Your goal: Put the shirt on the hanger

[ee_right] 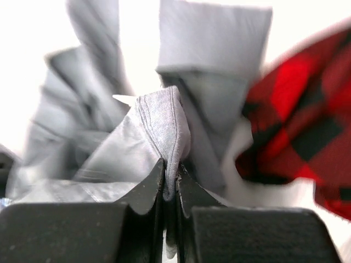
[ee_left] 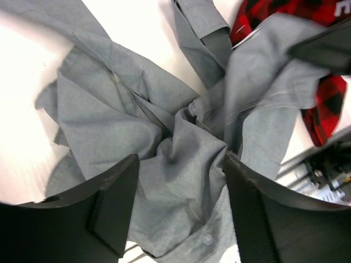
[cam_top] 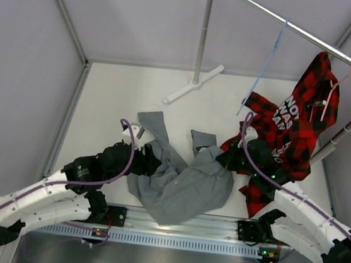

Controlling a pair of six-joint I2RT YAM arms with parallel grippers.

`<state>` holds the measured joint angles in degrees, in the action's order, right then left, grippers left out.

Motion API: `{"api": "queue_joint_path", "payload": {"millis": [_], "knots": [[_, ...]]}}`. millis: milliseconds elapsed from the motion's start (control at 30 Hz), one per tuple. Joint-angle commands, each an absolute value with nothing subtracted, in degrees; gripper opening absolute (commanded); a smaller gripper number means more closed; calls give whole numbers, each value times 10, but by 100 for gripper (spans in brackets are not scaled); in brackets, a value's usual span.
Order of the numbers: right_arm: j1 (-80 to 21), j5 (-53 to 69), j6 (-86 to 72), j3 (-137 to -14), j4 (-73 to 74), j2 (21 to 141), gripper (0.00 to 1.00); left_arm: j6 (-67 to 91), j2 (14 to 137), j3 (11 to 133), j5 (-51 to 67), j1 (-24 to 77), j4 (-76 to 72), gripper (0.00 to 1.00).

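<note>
The shirt [cam_top: 185,183] lies crumpled on the table [cam_top: 116,93] near the front edge, between the two arms. The right gripper [ee_right: 171,170] is at the shirt's right upper edge, and its jaws are pressed together on a fold of the grey cloth. The left gripper [ee_left: 181,159] hangs over the shirt's left part with jaws well apart, pinching nothing. The hanger [cam_top: 265,65] hangs on the rail [cam_top: 313,39] behind, well apart from the shirt.
</note>
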<state>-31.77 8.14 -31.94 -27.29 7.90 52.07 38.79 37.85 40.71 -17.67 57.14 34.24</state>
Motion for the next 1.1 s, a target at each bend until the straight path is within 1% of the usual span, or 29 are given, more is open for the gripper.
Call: {"api": "queue_joint_path", "payload": {"millis": [0,67,100,133,167,200,267,333,400,467,533,600,667,733,800,833,900,967,1000,1033,1067], "knots": [[-329,66,-246,-373,61,472,0,362,388,436,-235,572,322,69],[-329,96,-195,-428,78,452,0,349,406,450,-264,571,302,73],[-329,120,-175,-445,90,444,0,331,416,477,-290,571,297,76],[-329,178,-134,-465,98,432,0,321,429,496,-298,570,295,77],[-329,205,-117,-500,108,425,0,312,461,518,-305,569,297,77],[-329,231,-99,-516,119,419,0,295,478,567,-315,568,297,78],[-329,285,-59,-561,162,396,0,278,519,614,-324,565,288,81],[-329,287,-56,-584,213,368,0,258,537,666,-335,562,274,84],[-328,237,-68,-604,252,345,0,257,555,683,-332,558,260,87],[-329,221,-76,-595,326,309,0,244,563,671,-268,557,227,88],[-329,228,-88,-557,369,272,0,229,560,606,-191,557,173,88],[-329,236,-109,-516,384,234,0,251,558,563,-150,550,95,90],[-329,289,-135,-462,383,222,0,278,570,520,-89,527,51,90],[-329,321,-148,-434,389,216,0,309,615,499,-40,502,-9,90],[-329,302,-149,-430,397,209,0,315,658,497,37,496,-35,89],[-329,263,-153,-431,397,200,0,316,697,497,55,496,-55,88],[-329,241,-153,-435,398,194,0,322,728,473,113,496,-92,87],[-330,233,-151,-441,397,195,1,326,764,442,139,495,-152,86],[-329,232,-150,-444,397,200,3,326,777,439,151,494,-159,86],[-329,229,-149,-448,396,202,10,324,803,439,156,493,-162,83],[-329,229,-148,-450,397,204,11,321,815,439,163,493,-167,82]]}}
